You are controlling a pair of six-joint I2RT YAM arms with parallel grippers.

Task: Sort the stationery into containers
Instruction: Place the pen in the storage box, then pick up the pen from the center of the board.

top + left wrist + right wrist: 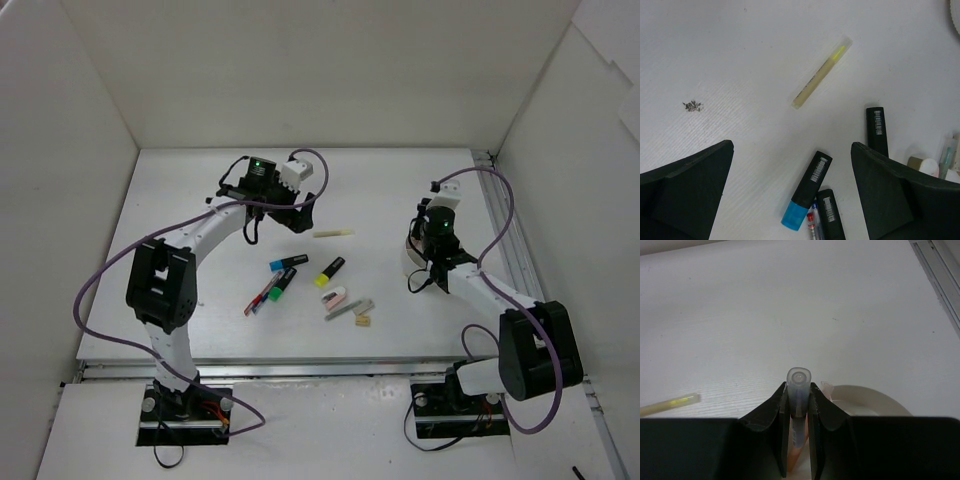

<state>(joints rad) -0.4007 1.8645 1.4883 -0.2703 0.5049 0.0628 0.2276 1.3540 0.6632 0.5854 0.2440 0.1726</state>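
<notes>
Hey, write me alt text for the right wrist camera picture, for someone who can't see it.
The right fingers are shut on a thin pen with a clear cap, seen from just behind. To their right shows the rim of a white tub on the white table, and a pale yellow stick lies at the left edge.

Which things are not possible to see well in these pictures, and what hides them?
1. tub: right wrist view, near part behind the right gripper; its inside is only partly shown.
2. pen: right wrist view, only the clear cap end shows; the gripper hides most of its body, so the colour is unclear.
3. erasers: left wrist view, partly behind one side of the left gripper.
</notes>
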